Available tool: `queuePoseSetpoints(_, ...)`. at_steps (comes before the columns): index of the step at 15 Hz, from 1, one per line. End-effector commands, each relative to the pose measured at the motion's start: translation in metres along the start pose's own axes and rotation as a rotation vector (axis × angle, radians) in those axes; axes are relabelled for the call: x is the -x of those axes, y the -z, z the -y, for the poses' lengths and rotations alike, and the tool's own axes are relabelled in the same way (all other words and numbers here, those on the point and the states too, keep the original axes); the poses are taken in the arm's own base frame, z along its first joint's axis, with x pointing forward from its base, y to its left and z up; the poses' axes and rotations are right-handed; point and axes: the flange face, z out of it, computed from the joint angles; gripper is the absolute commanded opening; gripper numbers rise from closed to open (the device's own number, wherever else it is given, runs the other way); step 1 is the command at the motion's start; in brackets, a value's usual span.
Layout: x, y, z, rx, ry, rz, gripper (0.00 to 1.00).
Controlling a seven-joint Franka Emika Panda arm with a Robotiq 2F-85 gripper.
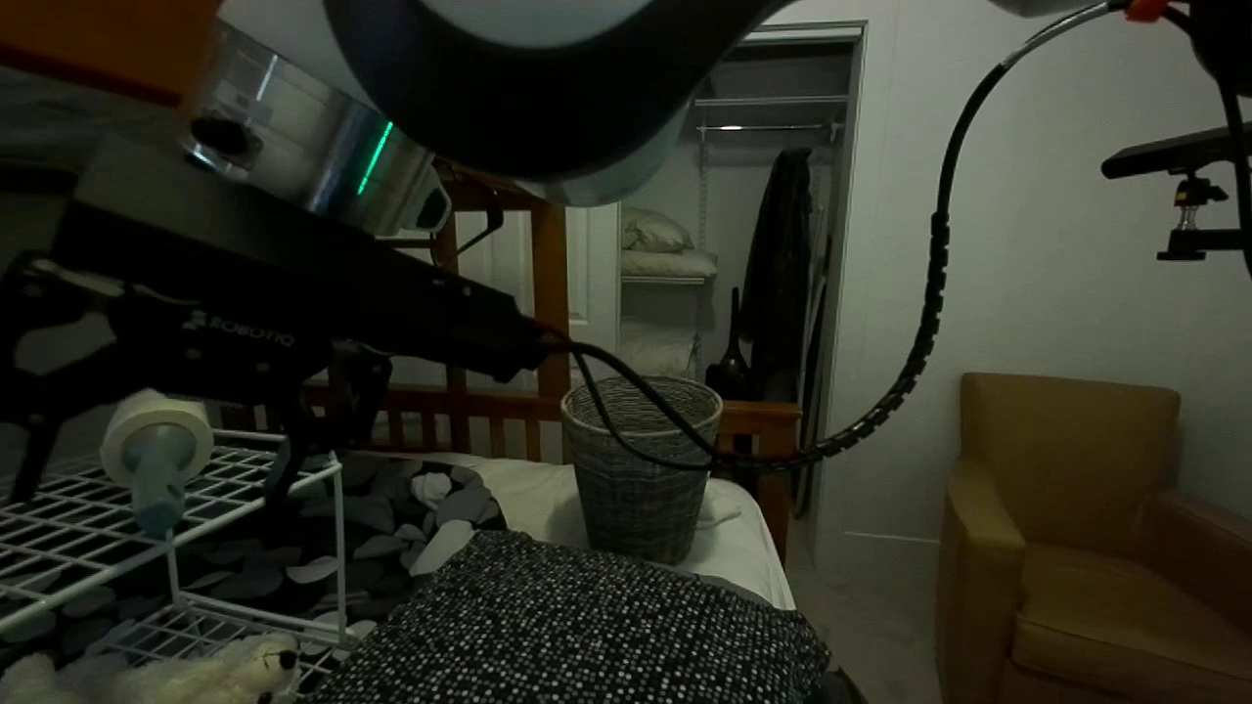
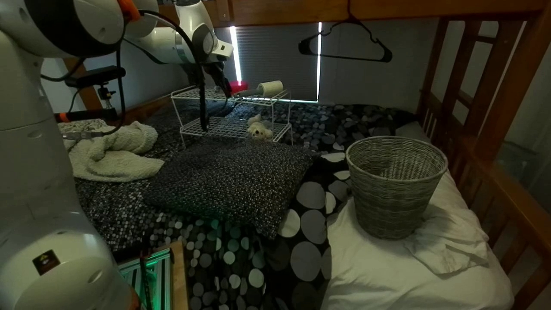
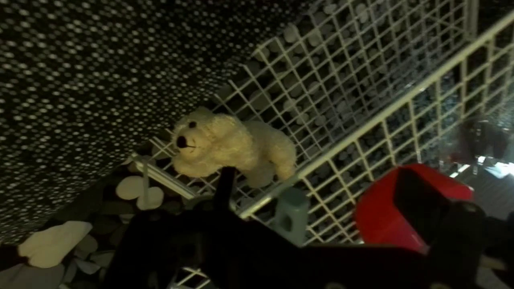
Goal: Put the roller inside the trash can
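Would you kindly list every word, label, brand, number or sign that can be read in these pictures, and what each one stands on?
"ROBOTIQ": on the black body of the gripper, in an exterior view.
Square dark sticker on the white robot arm, low down: a yellow triangle shows; any writing is too small to read.
Tiny dark mark farther along the arm: too small to read.
I can read no numbers, and nothing in the wrist view.

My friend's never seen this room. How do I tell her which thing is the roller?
Find the dotty black bedcover, then the white wire rack standing on it. The roller lies on the rack's top shelf, higher than the fluffy white toy and near a red thing. Of those three, only the roller is a pale, round roll with a blue-grey handle.
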Motion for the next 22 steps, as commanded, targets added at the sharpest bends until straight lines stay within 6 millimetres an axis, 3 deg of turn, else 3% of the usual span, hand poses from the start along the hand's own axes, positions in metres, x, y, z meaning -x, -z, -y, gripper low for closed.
queuePoseSetpoints(1, -0.004, 0.008, -0.018, 0.198, 0.026, 0.041, 1.00)
queuePoseSetpoints(4, -0.018, -0.002, -0.018, 0.249, 0.086, -0.018, 1.00)
queuePoseSetpoints(10, -0.031, -0.022, 0.007, 0.164, 0.119, -0.244, 1.00)
queuePoseSetpoints(16, -0.036, -0.050, 0.013, 0.147, 0.090, -0.250, 0.99)
queuePoseSetpoints(18, -0.040, -0.057, 0.017, 0.142, 0.093, -0.258, 0.85)
queuePoseSetpoints(19, -0.043, -0.060, 0.018, 0.141, 0.096, -0.260, 0.70)
queuePoseSetpoints(22, -0.046, -0.066, 0.025, 0.137, 0.102, -0.246, 0.44)
